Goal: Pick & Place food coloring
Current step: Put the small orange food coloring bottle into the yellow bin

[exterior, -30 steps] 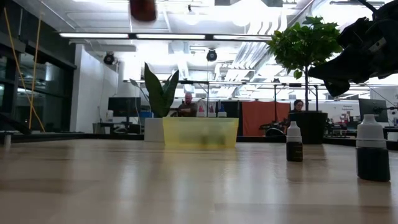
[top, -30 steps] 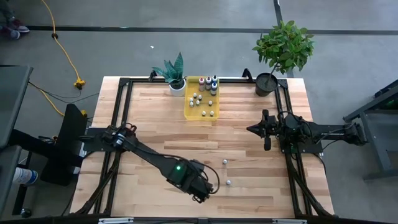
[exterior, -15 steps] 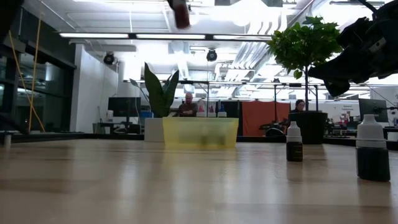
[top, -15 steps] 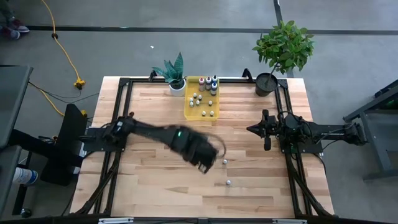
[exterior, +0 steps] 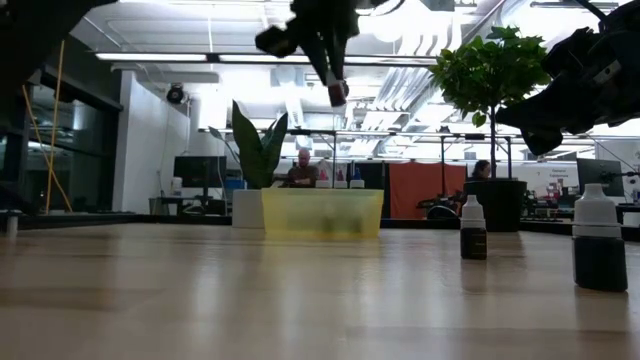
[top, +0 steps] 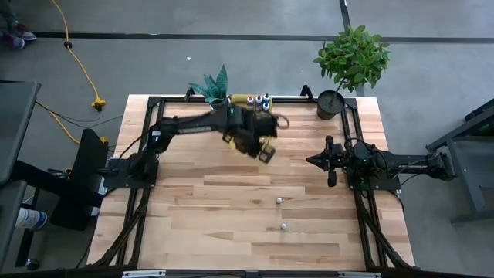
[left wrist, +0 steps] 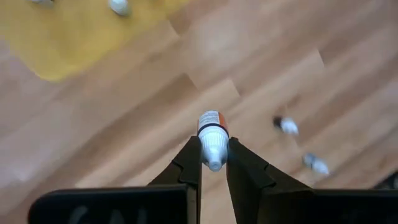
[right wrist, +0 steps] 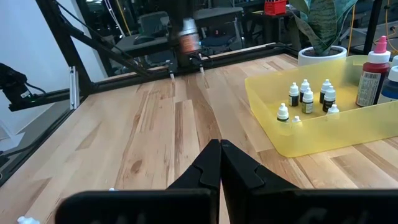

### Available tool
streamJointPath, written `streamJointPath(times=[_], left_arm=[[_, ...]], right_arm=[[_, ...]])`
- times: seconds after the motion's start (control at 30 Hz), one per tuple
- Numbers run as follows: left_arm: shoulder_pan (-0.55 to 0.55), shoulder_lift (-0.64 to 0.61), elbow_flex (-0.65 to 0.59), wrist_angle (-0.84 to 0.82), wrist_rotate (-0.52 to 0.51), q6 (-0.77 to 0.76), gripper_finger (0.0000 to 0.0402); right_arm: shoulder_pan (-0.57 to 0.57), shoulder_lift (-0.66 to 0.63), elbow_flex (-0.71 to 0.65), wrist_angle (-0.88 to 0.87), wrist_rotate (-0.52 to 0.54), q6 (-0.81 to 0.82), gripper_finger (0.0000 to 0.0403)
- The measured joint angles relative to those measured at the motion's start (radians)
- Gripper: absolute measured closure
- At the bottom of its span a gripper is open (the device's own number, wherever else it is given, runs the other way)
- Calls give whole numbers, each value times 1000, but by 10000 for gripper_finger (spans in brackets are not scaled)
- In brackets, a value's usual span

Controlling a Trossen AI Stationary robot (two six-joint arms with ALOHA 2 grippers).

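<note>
A small white-capped food coloring bottle (left wrist: 212, 138) was pinched between the left gripper (left wrist: 213, 163)'s jaws, held high in the air over bare counter, short of the near edge of the yellow tray (right wrist: 323, 142) at the counter (top: 231, 208)'s far side. Two more bottles (top: 281, 214) stood on the counter nearer the front. The right gripper (right wrist: 220, 163) hung at the right, jaws pressed together.
</note>
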Motion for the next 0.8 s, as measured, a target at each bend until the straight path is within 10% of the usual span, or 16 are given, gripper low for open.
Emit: streamJointPath(times=[0.8], left_arm=[[231,193,-1,23,-75,-117,362]], right_arm=[[0,0,0,0,0,0,402]])
